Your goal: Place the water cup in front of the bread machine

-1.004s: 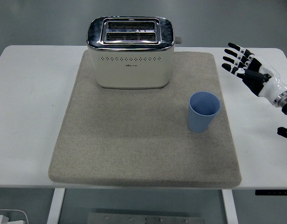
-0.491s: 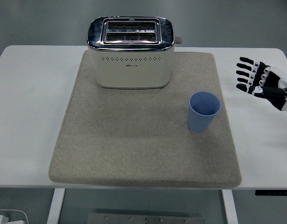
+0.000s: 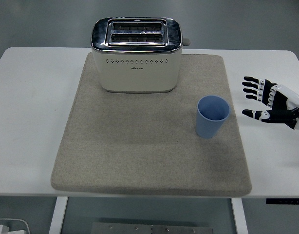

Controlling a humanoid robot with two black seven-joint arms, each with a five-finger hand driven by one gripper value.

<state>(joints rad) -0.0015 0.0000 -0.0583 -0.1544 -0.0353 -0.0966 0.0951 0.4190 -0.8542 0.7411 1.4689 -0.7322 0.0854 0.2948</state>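
Head view: blue water cup (image 3: 212,116) upright on grey mat (image 3: 140,146), right and near of bread machine (image 3: 136,54); right hand (image 3: 270,101) released, fingers spread, beside it; advised: encircle mid-wall, keep upright.

The mat (image 3: 140,151) in front of the toaster (image 3: 136,54) lies bare, so that stretch is open for passage. The only thing standing on it is the cup (image 3: 212,116), off to the toaster's front right, upright and well apart from it. Right of the cup, bare worktop (image 3: 266,161) separates it from the robot hand (image 3: 267,101), whose spread fingers point toward the cup with nothing between them.
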